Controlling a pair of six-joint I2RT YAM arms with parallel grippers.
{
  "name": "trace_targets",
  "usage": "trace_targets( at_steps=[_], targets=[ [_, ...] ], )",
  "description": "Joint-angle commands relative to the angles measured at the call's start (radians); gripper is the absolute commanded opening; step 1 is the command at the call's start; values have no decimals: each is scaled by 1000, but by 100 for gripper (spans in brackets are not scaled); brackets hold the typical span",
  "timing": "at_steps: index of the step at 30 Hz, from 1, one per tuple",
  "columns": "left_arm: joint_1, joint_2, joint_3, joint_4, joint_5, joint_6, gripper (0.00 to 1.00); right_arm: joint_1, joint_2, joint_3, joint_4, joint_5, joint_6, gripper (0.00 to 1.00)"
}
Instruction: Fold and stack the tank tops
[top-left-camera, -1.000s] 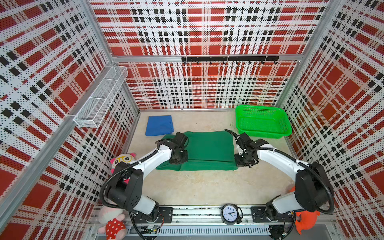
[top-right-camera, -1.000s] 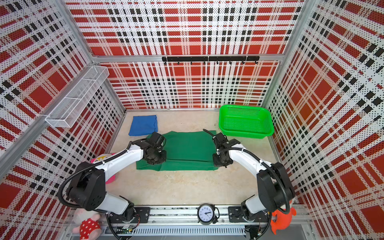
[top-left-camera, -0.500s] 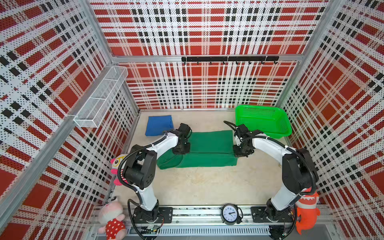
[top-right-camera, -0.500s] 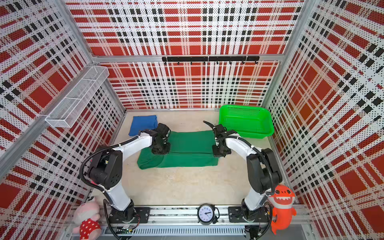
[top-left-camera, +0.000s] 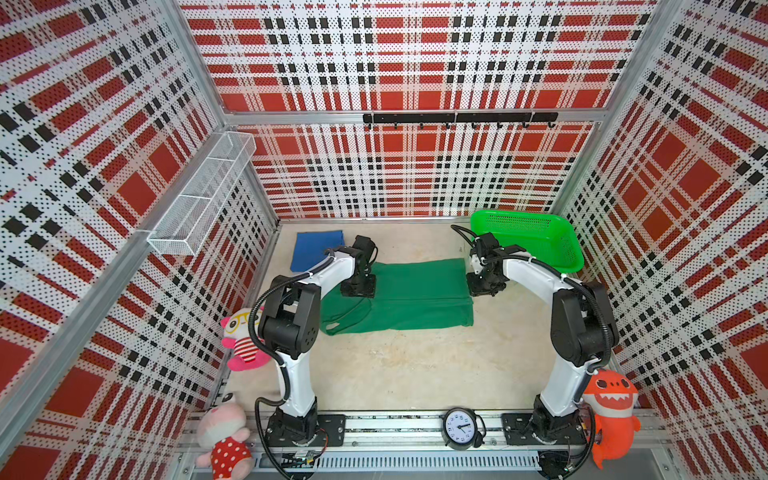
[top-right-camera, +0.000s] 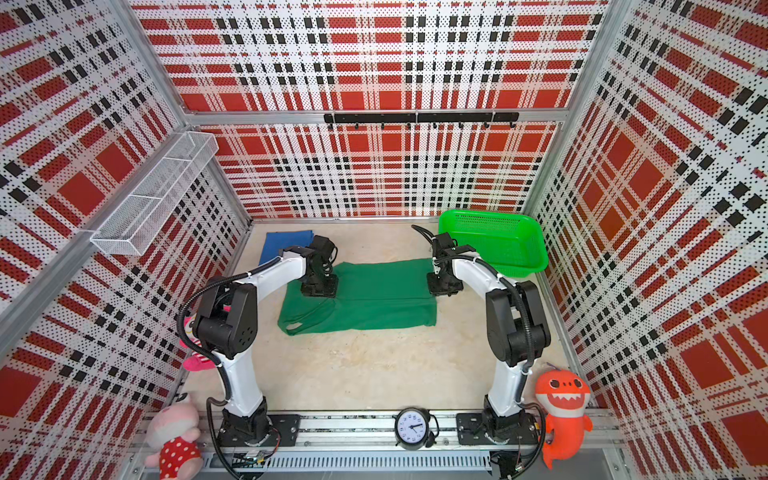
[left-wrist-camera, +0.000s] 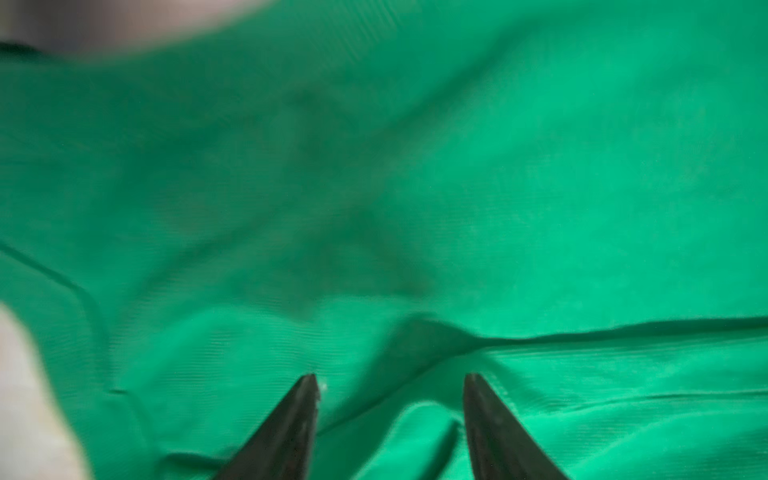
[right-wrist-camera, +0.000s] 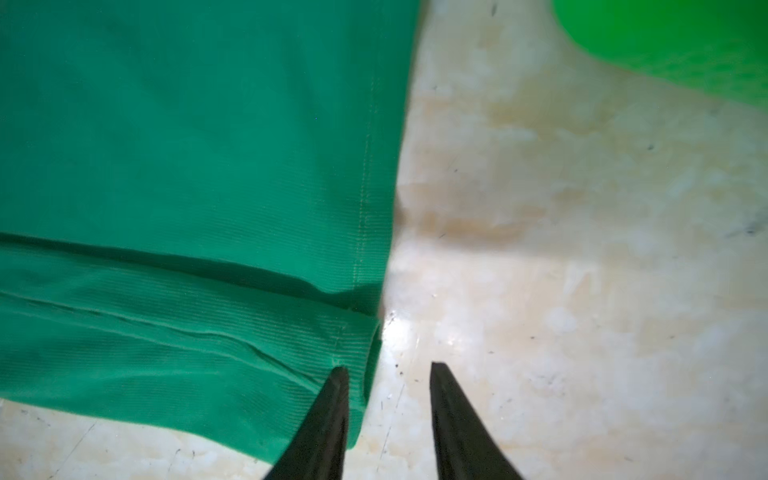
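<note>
The dark green tank top (top-left-camera: 415, 295) lies folded lengthwise, both arms' jaws spread and empty; next probably means gripping the front edge for another lengthwise fold.

Left claw (left-wrist-camera: 390, 377) and right claw (right-wrist-camera: 387, 368) released green tank top (top-left-camera: 415, 291).

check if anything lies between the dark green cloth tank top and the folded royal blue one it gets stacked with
No object does: only bare tabletop separates the dark green cloth tank top from the folded royal blue tank top, though the left arm reaches over that gap.
</note>
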Motion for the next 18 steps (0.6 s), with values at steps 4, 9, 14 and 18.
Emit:
trace_targets(
  at_steps=[4, 9, 14, 18],
  targets=[
    [16, -128, -32, -58, -31, -4, 63, 10, -131, -100, 4, -75, 15, 36],
    [0, -338, -263, 14, 51, -121, 60, 58, -255, -332, 84, -184, 118, 34],
    [-50, -474, -478, 177, 143, -269, 54, 146, -329, -475, 204, -218, 261, 33],
    [-33, -490, -611, 318, 186, -327, 52, 186, -334, -540, 316, -209, 379, 30]
  ],
)
